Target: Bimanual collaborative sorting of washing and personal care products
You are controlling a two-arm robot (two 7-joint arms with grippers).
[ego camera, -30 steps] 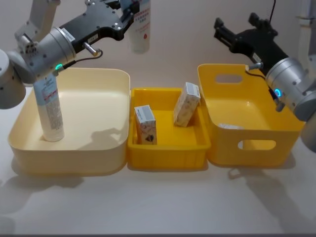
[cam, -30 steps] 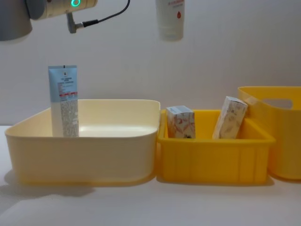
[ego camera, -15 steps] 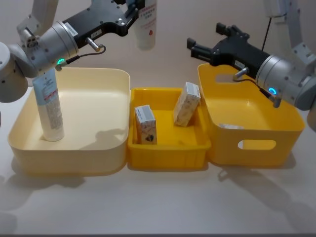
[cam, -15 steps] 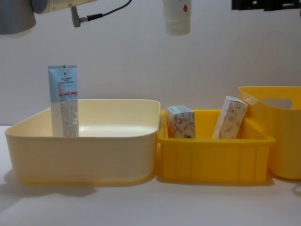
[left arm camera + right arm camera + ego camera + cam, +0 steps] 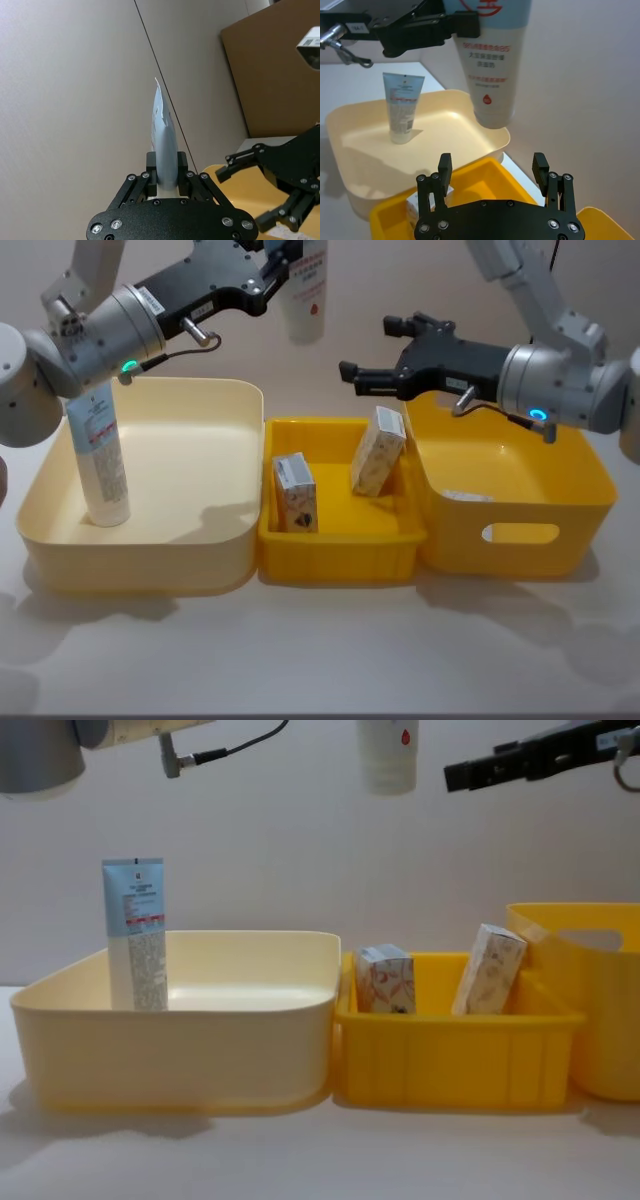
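- Pale blue above and white below, one squeeze tube (image 5: 305, 295) hangs cap end down, high in the air above the tubs. The left hand (image 5: 166, 170) pinches it at its flat upper part.
- Black-fingered, the right hand (image 5: 368, 348) is in the air just to the right of that tube. Its fingers are spread wide, hold nothing and stay apart from the tube.
- Cream plastic forms the wide tub (image 5: 150, 550) on the left, where a second tube (image 5: 98, 455) stands upright on its cap near the left wall.
- Yellow plastic forms the small tray (image 5: 340, 555) in the middle. In it the left carton (image 5: 294, 493) stands upright and the right carton (image 5: 378, 450) leans tilted.
- Yellow too, a taller basket (image 5: 520, 540) stands against the tray's right side, all on the pale table (image 5: 320, 650).
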